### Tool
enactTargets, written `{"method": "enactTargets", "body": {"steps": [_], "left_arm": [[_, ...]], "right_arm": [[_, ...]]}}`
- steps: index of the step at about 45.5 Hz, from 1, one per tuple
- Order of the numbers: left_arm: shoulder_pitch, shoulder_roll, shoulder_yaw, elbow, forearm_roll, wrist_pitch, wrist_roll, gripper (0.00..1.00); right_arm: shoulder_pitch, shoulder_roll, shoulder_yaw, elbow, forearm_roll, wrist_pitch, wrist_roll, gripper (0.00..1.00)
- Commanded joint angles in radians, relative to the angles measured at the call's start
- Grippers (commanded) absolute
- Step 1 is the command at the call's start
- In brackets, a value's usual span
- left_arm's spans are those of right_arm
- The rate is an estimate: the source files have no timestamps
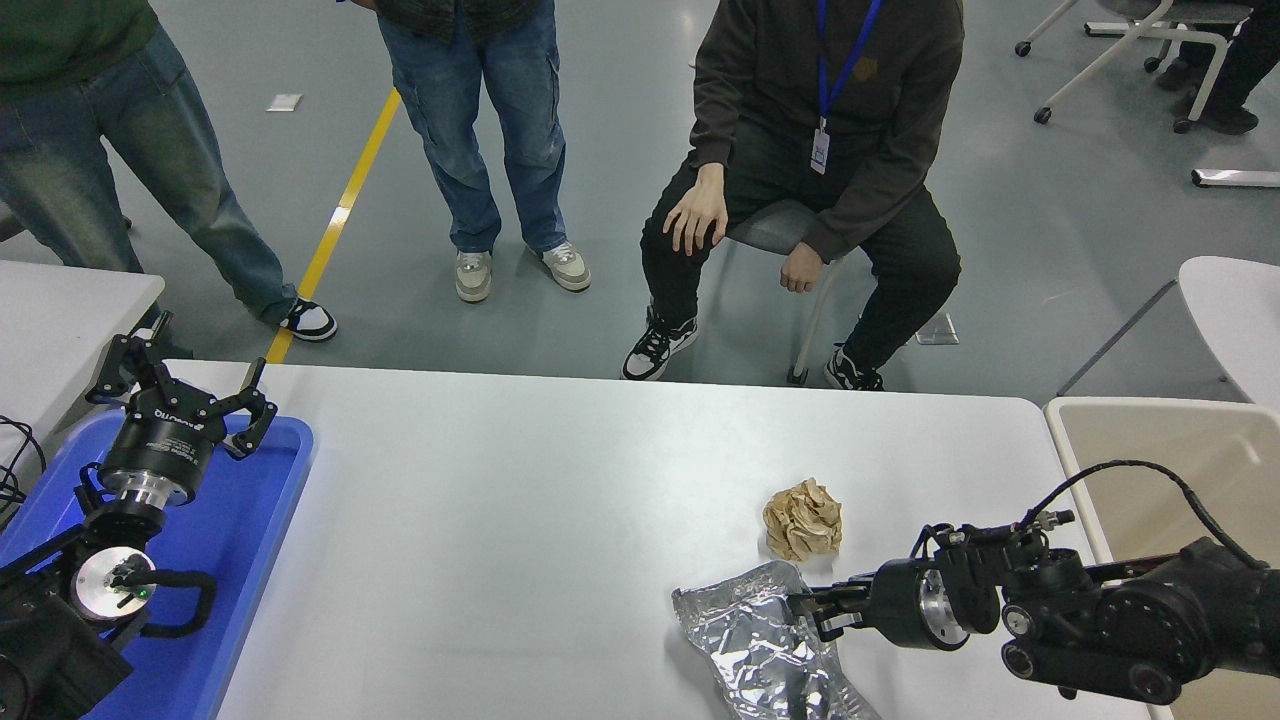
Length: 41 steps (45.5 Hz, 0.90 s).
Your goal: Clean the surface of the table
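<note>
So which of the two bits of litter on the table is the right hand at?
The crumpled silver foil wrapper: the right hand is at its upper right edge. The brown paper ball lies apart, farther back.

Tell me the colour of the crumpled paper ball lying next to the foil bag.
Light brown, like kraft paper; the crumpled paper ball shows clearly in the head view.

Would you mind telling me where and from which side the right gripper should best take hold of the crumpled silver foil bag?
Probably the foil bag's raised, wrinkled upper-right edge, nearest the right gripper. Come in from the right, low over the table surface: the bag lies flat, so only that lifted fold gives something to pinch. The brown paper ball lies just beyond, clear of this approach.
</note>
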Motion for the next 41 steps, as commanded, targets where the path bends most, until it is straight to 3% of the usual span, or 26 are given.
{"method": "enactTargets", "body": {"steps": [1,16,41], "left_arm": [[0.0,0.0,0.0,0.0,0.0,0.0,0.0,1.0],[0.0,0.0,0.0,0.0,0.0,0.0,0.0,1.0],[0.0,0.0,0.0,0.0,0.0,0.0,0.0,1.0]], "right_arm": [[-0.003,-0.007,0.0,0.0,-0.001,0.0,0.001,0.0],[0.027,-0.05,0.018,0.026,0.015,0.005,0.006,0.0],[0.34,-0.317,0.026,0.274,0.188,0.21,0.006,0.0]]}}
